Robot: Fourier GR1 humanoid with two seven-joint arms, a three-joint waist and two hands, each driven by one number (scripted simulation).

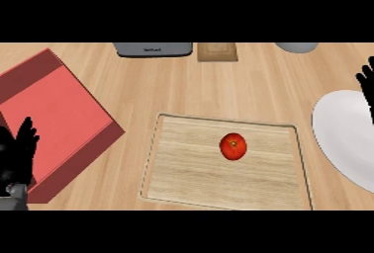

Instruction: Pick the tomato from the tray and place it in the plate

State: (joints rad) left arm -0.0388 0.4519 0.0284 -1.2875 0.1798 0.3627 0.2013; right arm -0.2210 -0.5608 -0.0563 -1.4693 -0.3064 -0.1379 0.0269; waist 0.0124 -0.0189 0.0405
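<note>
In the head view, a tabletop (182, 84) of pale wood with fine straight grain is filling the scene. A shallow rectangular tray (219, 185) of lighter, streaked wood with a thin raised rim is lying at the middle, turned slightly askew. The tomato (233, 146) is resting inside this tray, a little above and right of its centre and clear of every rim. It is looking smooth, glossy and red, oval from this angle, with a small dark stem mark on top. A plain white round plate (342, 143) is sitting just right of the tray, partly cut off by the right edge.

An open, shallow red box (51, 104) with raised darker red sides is lying at the left, turned like a diamond. Along the far edge, a grey box with rounded corners (153, 49), a small brown patterned block (217, 51) and a rounded grey object (297, 47) are showing only in part.

The left robot hand (16, 153) is resting at the lower left edge over the red box's corner, black fingers spread and pointing up, holding nothing, with a bit of grey forearm (13, 193) below it. The right robot hand (368, 84) is showing at the right edge above the plate, fingers up and apart, holding nothing and well away from the tomato.
</note>
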